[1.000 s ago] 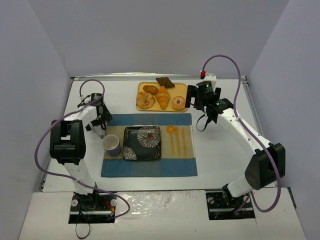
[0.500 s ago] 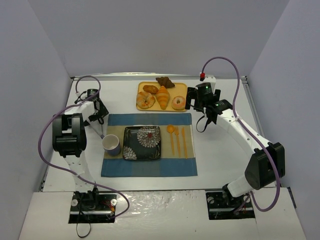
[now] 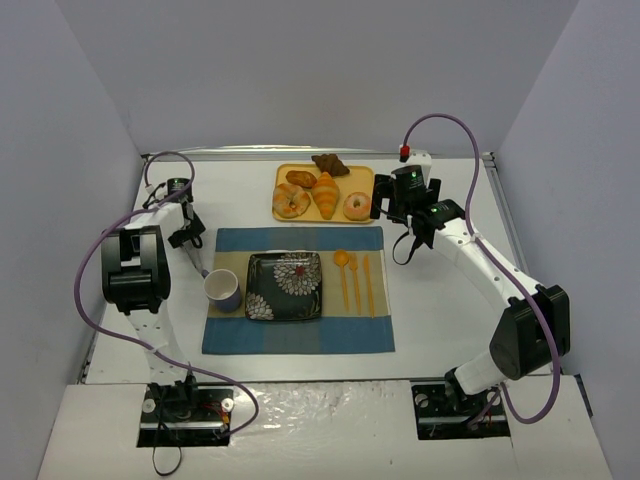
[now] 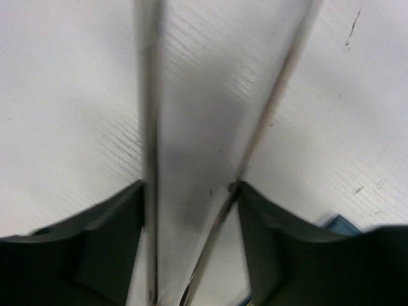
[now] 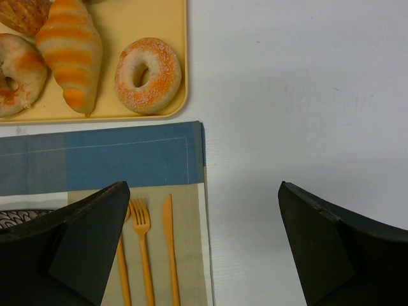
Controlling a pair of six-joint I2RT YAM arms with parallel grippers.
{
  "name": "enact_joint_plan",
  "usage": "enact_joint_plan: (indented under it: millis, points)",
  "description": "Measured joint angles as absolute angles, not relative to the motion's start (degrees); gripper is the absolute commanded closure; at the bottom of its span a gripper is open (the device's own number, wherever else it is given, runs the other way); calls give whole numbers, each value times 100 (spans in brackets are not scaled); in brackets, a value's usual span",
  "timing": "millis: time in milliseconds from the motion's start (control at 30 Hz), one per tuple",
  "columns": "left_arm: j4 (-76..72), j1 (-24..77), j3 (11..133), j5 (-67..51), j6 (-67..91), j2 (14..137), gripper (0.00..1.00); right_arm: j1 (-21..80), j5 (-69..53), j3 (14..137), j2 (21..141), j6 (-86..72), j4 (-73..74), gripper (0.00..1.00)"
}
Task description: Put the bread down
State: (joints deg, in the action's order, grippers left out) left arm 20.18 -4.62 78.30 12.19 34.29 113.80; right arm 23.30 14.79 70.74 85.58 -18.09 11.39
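Note:
Several breads lie on the yellow tray (image 3: 366,181) at the back: a striped croissant (image 3: 326,194) (image 5: 70,54), a sugared doughnut (image 3: 356,206) (image 5: 148,75), a bagel (image 3: 290,200) and a dark pastry (image 3: 329,163). My left gripper (image 3: 188,238) (image 4: 190,188) is at the far left of the table. Its fingers press on the two arms of thin metal tongs (image 4: 150,127) (image 3: 198,260). My right gripper (image 3: 402,208) (image 5: 204,191) hangs open over the placemat's back right corner, beside the tray, holding nothing.
On the blue and beige placemat (image 3: 297,340) lie a dark flowered plate (image 3: 285,286), a cup (image 3: 222,290) to its left and orange cutlery (image 3: 355,278) (image 5: 145,255) to its right. Grey walls close in the table on three sides.
My left gripper has drawn back and left, away from the placemat's corner, and its jaws have narrowed onto the tongs. The right arm has stayed still.

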Motion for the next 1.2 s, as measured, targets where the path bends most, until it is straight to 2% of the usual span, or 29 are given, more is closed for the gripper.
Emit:
enact_joint_plan:
  millis: [67,233,633,900,1033,1200]
  points:
    - [1978,-462,7808,1201,3411,11374,77,2331,1460,7074,8558,-1809,1136,0]
    - [1950,-462,7705,1180,3345,11300,100,2331,1452,7028,8544,-1814,1126,0]
    - [2507,-336,7594,1238,3023,10605,100,2331,1345,6934,8368,-1857,1133,0]
    - [3027,-101,8540,1341,2762,9957,100,2335,1268,6900,8267,-1924,1131,0]
    - [3263,104,9039,1397,2674,9865,95,2335,1260,6886,8230,-1941,1133,0]
    - [3617,503,9270,1441,2586,9796,79,2353,1259,6886,8191,-1960,1133,0]
